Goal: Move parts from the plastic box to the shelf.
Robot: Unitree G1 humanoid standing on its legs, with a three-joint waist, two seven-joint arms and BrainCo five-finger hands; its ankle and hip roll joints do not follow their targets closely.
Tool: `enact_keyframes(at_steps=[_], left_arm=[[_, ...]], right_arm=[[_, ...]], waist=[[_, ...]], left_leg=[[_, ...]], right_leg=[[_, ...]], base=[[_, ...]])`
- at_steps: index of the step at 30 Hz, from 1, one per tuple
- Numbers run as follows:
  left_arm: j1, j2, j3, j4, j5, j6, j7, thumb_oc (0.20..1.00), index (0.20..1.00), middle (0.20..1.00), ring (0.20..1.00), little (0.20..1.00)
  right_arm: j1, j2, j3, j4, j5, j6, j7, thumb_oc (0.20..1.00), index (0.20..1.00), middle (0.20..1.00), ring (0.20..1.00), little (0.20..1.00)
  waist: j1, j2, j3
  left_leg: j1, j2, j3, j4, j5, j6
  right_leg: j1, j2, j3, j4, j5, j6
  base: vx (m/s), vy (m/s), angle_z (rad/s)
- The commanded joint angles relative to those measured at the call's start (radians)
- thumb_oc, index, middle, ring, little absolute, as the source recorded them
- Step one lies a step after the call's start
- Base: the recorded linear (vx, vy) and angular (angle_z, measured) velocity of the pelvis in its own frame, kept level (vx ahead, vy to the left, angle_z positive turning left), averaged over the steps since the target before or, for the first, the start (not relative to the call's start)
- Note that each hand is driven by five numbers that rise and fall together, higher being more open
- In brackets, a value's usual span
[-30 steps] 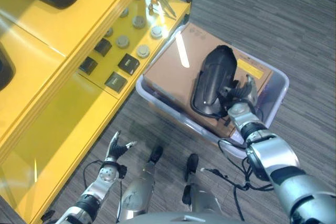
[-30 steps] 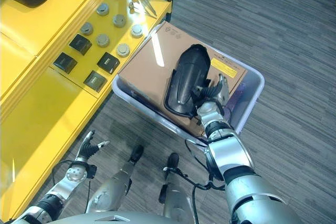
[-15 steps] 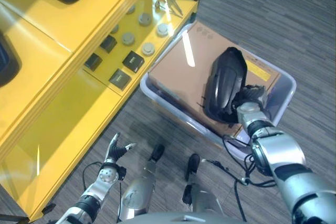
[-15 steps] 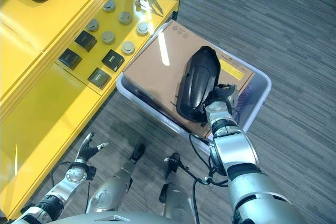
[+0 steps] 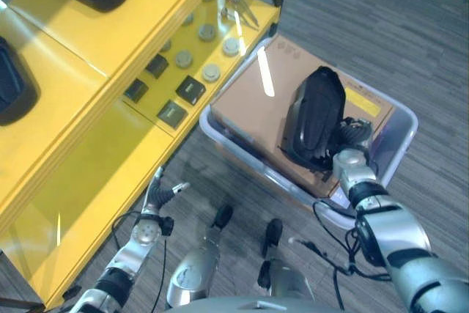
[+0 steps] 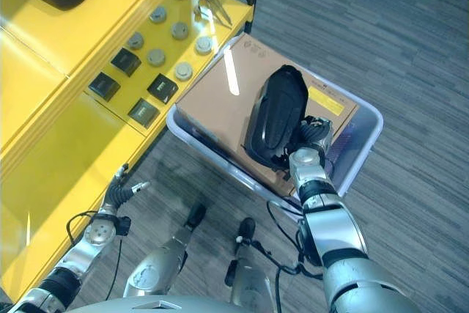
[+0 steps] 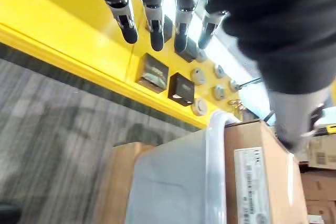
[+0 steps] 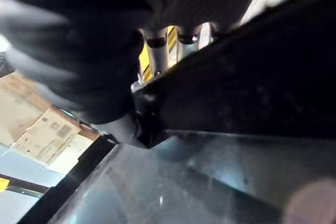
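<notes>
Here the right hand (image 5: 350, 153) grips the black moulded part (image 5: 314, 116) above the cardboard carton (image 5: 272, 104) in the plastic box (image 5: 396, 148). Left hand (image 5: 160, 197) hangs beside the yellow shelf (image 5: 88, 119), fingers relaxed.

Head eyes look down; both share the plastic box (image 5: 396, 119).

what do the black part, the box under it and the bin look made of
Black part: likely moulded plastic, with a dull sheen. Box: brown cardboard, matt, with printed labels. Plastic bin: translucent pale plastic, its contents showing through the wall.

glossy black plastic part (image 5: 314, 116), translucent plastic box (image 5: 392, 148)
</notes>
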Motion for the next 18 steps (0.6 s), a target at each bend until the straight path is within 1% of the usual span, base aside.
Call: enact_keyframes(at_steps=[1, 3, 4, 5, 7, 9, 10, 11, 12, 14, 16, 18], left_arm=[[0.009, 0.064, 0.060, -0.134, -0.008, -0.047, -0.009, 1.000, 1.000, 1.000, 1.000, 1.000], [-0.005, 0.074, 0.074, -0.172, -0.007, -0.050, -0.020, 1.000, 1.000, 1.000, 1.000, 1.000], [-0.014, 0.074, 0.081, -0.210, -0.030, -0.054, -0.035, 1.000, 1.000, 1.000, 1.000, 1.000], [-0.013, 0.074, 0.081, -0.212, -0.031, -0.053, -0.036, 1.000, 1.000, 1.000, 1.000, 1.000], [-0.019, 0.063, 0.083, -0.239, -0.092, -0.052, -0.064, 1.000, 1.000, 1.000, 1.000, 1.000], [-0.028, 0.046, 0.077, -0.258, -0.168, -0.050, -0.089, 1.000, 1.000, 1.000, 1.000, 1.000], [-0.040, 0.031, 0.067, -0.267, -0.223, -0.040, -0.113, 1.000, 1.000, 1.000, 1.000, 1.000], [-0.040, 0.032, 0.066, -0.268, -0.223, -0.040, -0.113, 1.000, 1.000, 1.000, 1.000, 1.000], [-0.052, 0.018, 0.054, -0.269, -0.293, -0.031, -0.132, 1.000, 1.000, 1.000, 1.000, 1.000], [-0.059, 0.014, 0.050, -0.270, -0.314, -0.028, -0.140, 1.000, 1.000, 1.000, 1.000, 1.000], [-0.072, 0.001, 0.032, -0.269, -0.383, -0.017, -0.158, 1.000, 1.000, 1.000, 1.000, 1.000], [-0.098, -0.031, 0.002, -0.259, -0.536, -0.010, -0.182, 1.000, 1.000, 1.000, 1.000, 1.000]], right_arm=[[0.040, -0.093, 0.078, -0.226, -0.201, -0.042, -0.049, 0.200, 0.200, 0.200, 0.200, 0.200], [0.063, -0.124, 0.098, -0.305, -0.331, -0.018, -0.063, 0.200, 0.200, 0.200, 0.200, 0.200], [0.082, -0.146, 0.095, -0.386, -0.420, -0.005, -0.065, 0.200, 0.200, 0.200, 0.200, 0.200], [0.086, -0.146, 0.093, -0.391, -0.422, -0.003, -0.064, 0.200, 0.200, 0.200, 0.200, 0.200], [0.103, -0.160, 0.099, -0.473, -0.491, 0.008, -0.050, 0.200, 0.200, 0.200, 0.200, 0.200], [0.120, -0.168, 0.094, -0.544, -0.533, 0.010, -0.041, 0.200, 0.200, 0.200, 0.200, 0.200], [0.142, -0.179, 0.085, -0.622, -0.575, 0.006, -0.028, 0.200, 0.200, 0.200, 0.200, 0.200], [0.145, -0.179, 0.083, -0.625, -0.575, 0.007, -0.026, 0.200, 0.200, 0.200, 0.200, 0.200], [0.159, -0.188, 0.074, -0.695, -0.608, 0.005, -0.020, 0.200, 0.200, 0.200, 0.200, 0.200], [0.171, -0.190, 0.070, -0.710, -0.617, 0.004, -0.017, 0.200, 0.200, 0.200, 0.200, 0.200], [0.179, -0.196, 0.066, -0.776, -0.650, 0.001, -0.011, 0.200, 0.200, 0.200, 0.200, 0.200], [0.183, -0.199, 0.074, -0.830, -0.683, 0.007, -0.004, 0.200, 0.200, 0.200, 0.200, 0.200]], waist=[[-0.025, -0.044, -0.100], [-0.036, -0.050, -0.120], [-0.048, -0.056, -0.136], [-0.048, -0.056, -0.135], [-0.061, -0.062, -0.152], [-0.072, -0.070, -0.169], [-0.089, -0.078, -0.192], [-0.088, -0.079, -0.192], [-0.104, -0.084, -0.212], [-0.108, -0.086, -0.220], [-0.123, -0.090, -0.238], [-0.136, -0.094, -0.256]], left_leg=[[-0.032, 0.006, 0.102, 0.019, -0.072, 0.007], [-0.010, 0.011, 0.110, 0.023, -0.084, 0.009], [0.012, 0.015, 0.116, 0.032, -0.097, 0.011], [0.014, 0.015, 0.117, 0.033, -0.099, 0.011], [0.037, 0.020, 0.127, 0.040, -0.113, 0.013], [0.064, 0.026, 0.135, 0.046, -0.126, 0.015], [0.084, 0.032, 0.144, 0.050, -0.130, 0.016], [0.084, 0.032, 0.144, 0.050, -0.130, 0.016], [0.106, 0.037, 0.154, 0.050, -0.140, 0.017], [0.119, 0.040, 0.159, 0.049, -0.145, 0.017], [0.138, 0.049, 0.170, 0.048, -0.151, 0.017], [0.162, 0.060, 0.181, 0.042, -0.155, 0.016]], right_leg=[[0.080, -0.086, 0.034, 0.013, -0.130, 0.072], [0.099, -0.085, 0.039, 0.017, -0.139, 0.070], [0.118, -0.084, 0.043, 0.021, -0.148, 0.068], [0.120, -0.084, 0.043, 0.021, -0.148, 0.068], [0.139, -0.081, 0.055, 0.025, -0.156, 0.067], [0.162, -0.077, 0.063, 0.025, -0.164, 0.065], [0.180, -0.075, 0.073, 0.023, -0.165, 0.065], [0.180, -0.075, 0.073, 0.023, -0.165, 0.065], [0.194, -0.071, 0.082, 0.024, -0.172, 0.064], [0.205, -0.068, 0.086, 0.025, -0.176, 0.063], [0.215, -0.065, 0.098, 0.027, -0.182, 0.062], [0.229, -0.062, 0.108, 0.028, -0.185, 0.061]], base=[[0.04, -0.027, -0.03], [0.07, -0.042, -0.08], [0.07, -0.040, -0.08], [0.06, -0.028, -0.11], [0.06, -0.018, -0.20], [0.08, -0.036, -0.20], [0.06, -0.023, -0.24], [0.08, -0.027, -0.29], [0.05, -0.017, -0.20], [0.06, -0.020, -0.20], [0.06, -0.023, -0.17], [0.04, -0.032, -0.17]])
